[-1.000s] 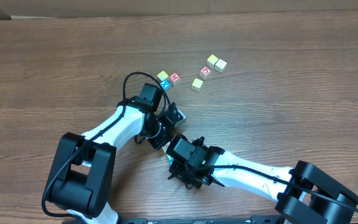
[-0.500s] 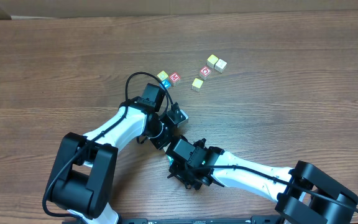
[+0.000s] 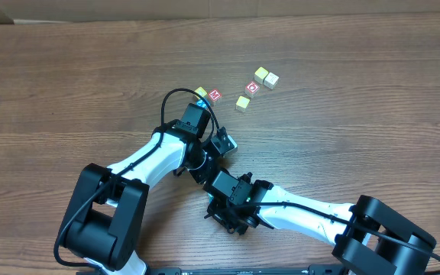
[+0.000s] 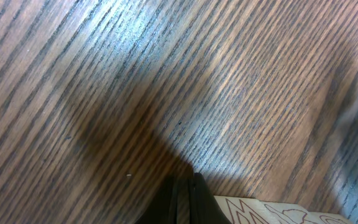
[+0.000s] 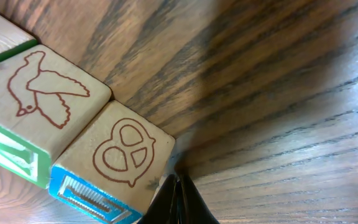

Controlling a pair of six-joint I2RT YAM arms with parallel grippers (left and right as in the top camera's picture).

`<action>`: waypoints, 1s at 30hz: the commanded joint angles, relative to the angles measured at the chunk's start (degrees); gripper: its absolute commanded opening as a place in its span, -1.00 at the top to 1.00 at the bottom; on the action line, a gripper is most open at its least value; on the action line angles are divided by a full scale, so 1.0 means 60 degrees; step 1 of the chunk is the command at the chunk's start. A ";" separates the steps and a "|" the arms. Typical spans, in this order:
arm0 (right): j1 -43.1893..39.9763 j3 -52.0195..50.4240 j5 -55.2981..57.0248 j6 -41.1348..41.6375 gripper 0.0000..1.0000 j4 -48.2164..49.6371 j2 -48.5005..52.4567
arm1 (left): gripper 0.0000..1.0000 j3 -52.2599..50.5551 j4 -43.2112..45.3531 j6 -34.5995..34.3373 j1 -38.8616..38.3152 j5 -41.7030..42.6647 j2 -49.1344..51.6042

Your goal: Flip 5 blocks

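Observation:
Several blocks lie loose at the back of the table: a red-framed M block (image 3: pixel 215 95), a yellow one (image 3: pixel 243 102), another red one (image 3: pixel 253 87) and a pale pair (image 3: pixel 266 77). My left gripper (image 3: pixel 222 143) (image 4: pixel 183 190) is shut and empty, its tips low over the wood beside a block with a red line drawing (image 4: pixel 260 211). My right gripper (image 3: pixel 217 187) (image 5: pixel 178 186) is also shut on nothing, its tips at the corner of a pretzel block with a blue side (image 5: pixel 126 152). A bird block with a green side (image 5: pixel 45 93) adjoins the pretzel block.
Both arms cross at the table's middle (image 3: pixel 212 164), hiding the blocks beneath them from above. A black cable (image 3: pixel 170 99) loops over the left wrist. Bare wood (image 3: pixel 357 114) stretches to the right and the far left.
My left arm has swung a little to the right and forward, now covering the blue block beside the M block. The right arm has barely moved.

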 commanded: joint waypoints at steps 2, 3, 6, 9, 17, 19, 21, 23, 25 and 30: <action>0.0000 -0.0033 0.0306 0.0080 0.92 0.0146 0.0306 | 0.92 -0.0594 0.0171 0.0069 -0.0277 -0.0390 0.0790; 0.0000 -0.0033 0.0306 0.0076 0.92 0.0138 0.0306 | 0.92 -0.0594 0.0208 0.0069 -0.0277 -0.0393 0.0790; 0.0000 -0.0033 0.0277 0.0080 0.92 0.0142 0.0306 | 0.92 -0.0594 0.0310 0.0066 -0.0277 -0.0393 0.0790; 0.0000 -0.0033 0.0273 0.0117 0.92 0.0142 0.0306 | 0.92 -0.0594 0.0346 0.0073 -0.0277 -0.0401 0.0790; 0.0000 -0.0033 0.0200 0.0197 0.92 0.0146 0.0306 | 0.91 -0.0594 0.0397 0.0073 -0.0277 -0.0616 0.0790; 0.0000 -0.0033 0.0197 0.0189 0.92 0.0142 0.0306 | 0.92 -0.0594 0.0448 0.0073 -0.0277 -0.0623 0.0790; 0.0004 -0.0033 0.0197 0.0186 0.92 0.0138 0.0306 | 0.92 -0.0594 0.0506 0.0073 -0.0277 -0.0634 0.0790; 0.0004 -0.0033 0.0193 0.0186 0.92 0.0135 0.0306 | 0.91 -0.0594 0.0557 0.0073 -0.0277 -0.0637 0.0790; 0.0004 -0.0033 0.0164 0.0186 0.92 0.0135 0.0306 | 0.92 -0.0594 0.0594 0.0076 -0.0277 -0.0637 0.0790; 0.0066 -0.0033 0.0171 0.0197 0.92 0.0138 0.0306 | 0.92 -0.0594 0.0678 0.0076 -0.0277 -0.0641 0.0790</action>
